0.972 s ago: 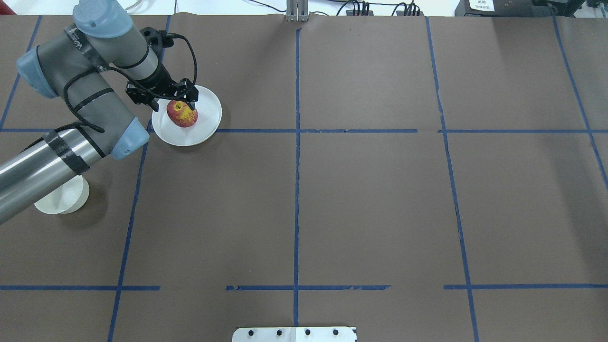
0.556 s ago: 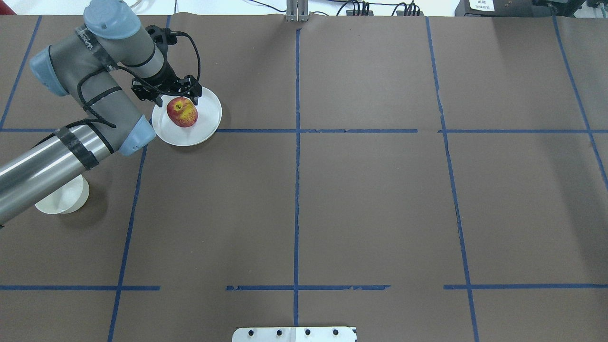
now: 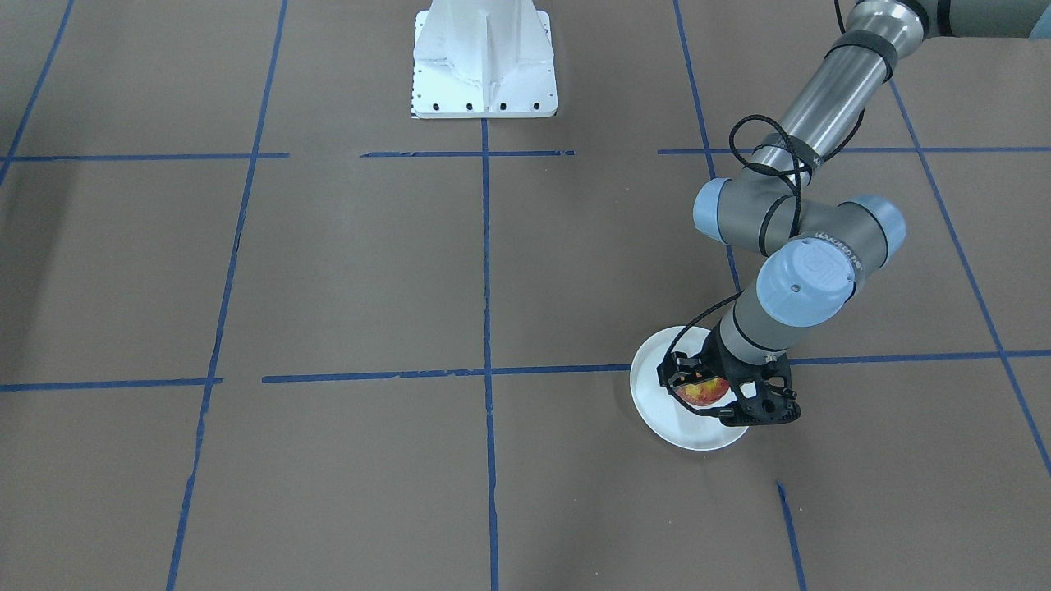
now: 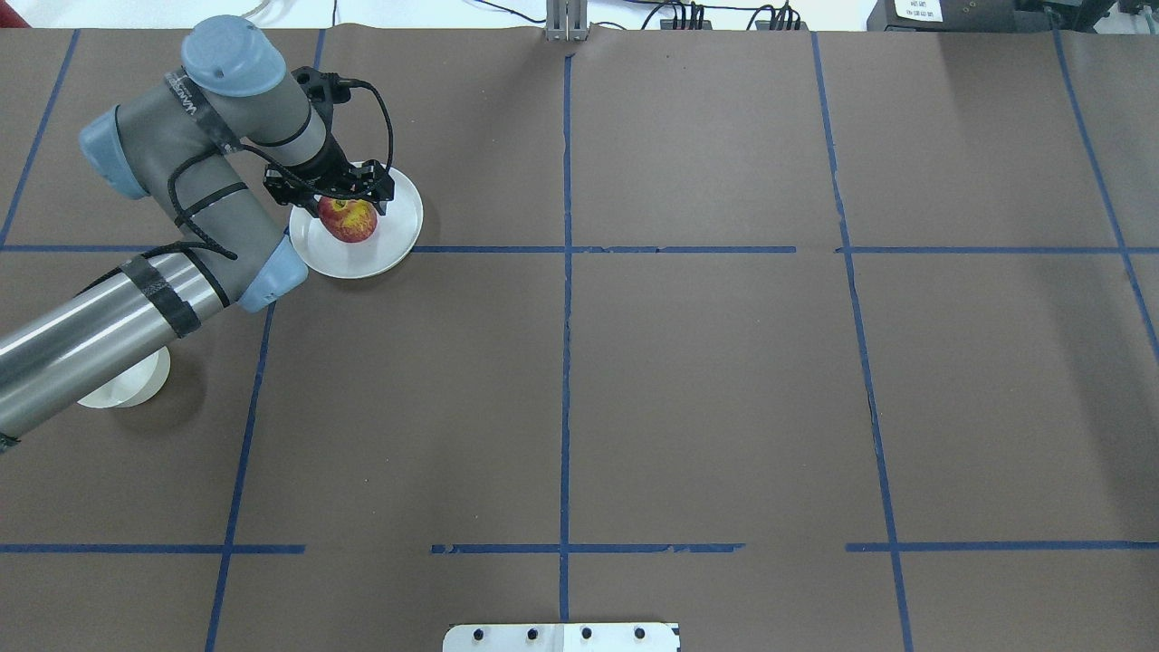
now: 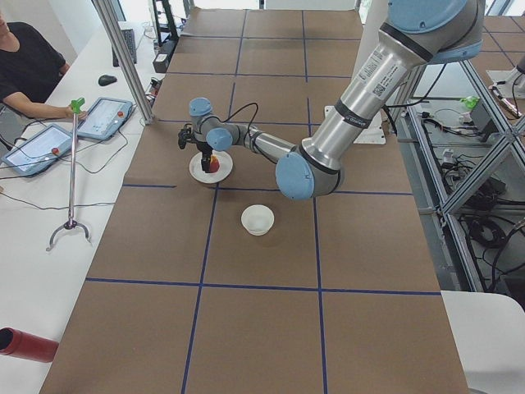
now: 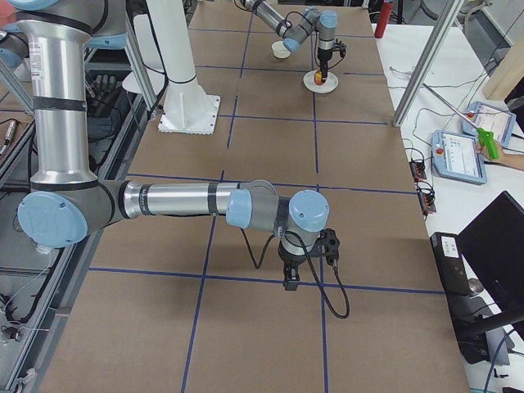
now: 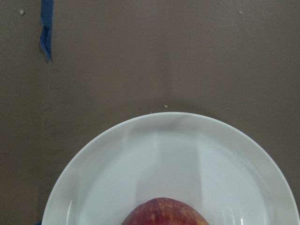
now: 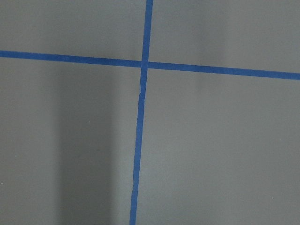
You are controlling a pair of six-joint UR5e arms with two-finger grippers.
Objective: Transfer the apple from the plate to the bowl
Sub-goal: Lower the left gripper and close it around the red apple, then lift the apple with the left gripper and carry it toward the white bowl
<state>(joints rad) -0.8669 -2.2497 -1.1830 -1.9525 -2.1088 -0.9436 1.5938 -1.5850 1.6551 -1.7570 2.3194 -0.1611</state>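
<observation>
The red and yellow apple (image 4: 351,222) sits on the white plate (image 4: 391,231) at the far left of the table. My left gripper (image 4: 340,201) is open and hangs low over the apple, one finger on each side; I cannot tell whether they touch it. The front view shows the same with the apple (image 3: 699,392) on the plate (image 3: 681,423). In the left wrist view only the apple's top (image 7: 166,214) and the plate (image 7: 168,145) show. The bowl (image 4: 136,385) stands nearer the robot, partly under my left arm, and shows whole in the left side view (image 5: 257,219). My right gripper (image 6: 307,264) points down over bare table; I cannot tell if it is open.
Brown paper with blue tape lines (image 4: 566,249) covers the table. The robot's white base (image 3: 484,61) stands at the near edge. A person with tablets (image 5: 98,119) sits at a side desk beyond the plate.
My left arm has moved right and farther out, and the gripper has come down closer over the apple. The apple, plate and bowl have not moved.
</observation>
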